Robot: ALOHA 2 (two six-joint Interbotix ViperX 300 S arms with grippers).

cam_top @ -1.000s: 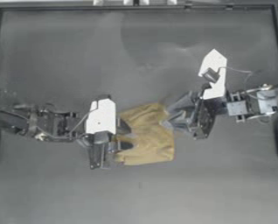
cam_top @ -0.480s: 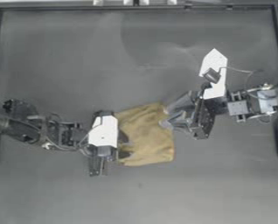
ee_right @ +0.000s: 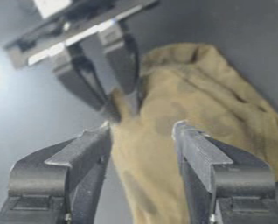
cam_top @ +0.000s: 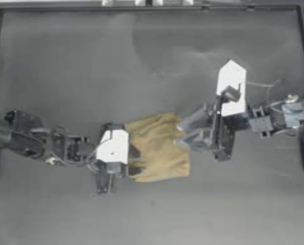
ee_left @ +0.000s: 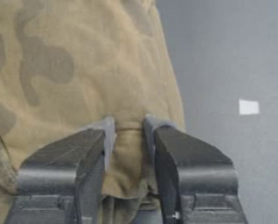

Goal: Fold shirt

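Note:
The shirt (cam_top: 157, 148) is a small tan folded bundle on the dark table, a little below its centre. My left gripper (cam_top: 133, 161) is at the bundle's left edge. In the left wrist view its jaws are partly open, with shirt (ee_left: 77, 65) showing between them. My right gripper (cam_top: 190, 131) is at the bundle's right edge. In the right wrist view a thick fold of the shirt (ee_right: 199, 96) fills the gap between its jaws, with the left gripper's fingers (ee_right: 121, 57) just beyond it.
A raised black rim (cam_top: 148, 8) runs round the table. A small white mark (ee_left: 248, 106) lies on the table beside the shirt. Bare table surface spreads above and below the bundle.
My left arm has moved a little lower in the top view. The shirt's left edge looks much as it did before. The right gripper has shifted slightly lower.

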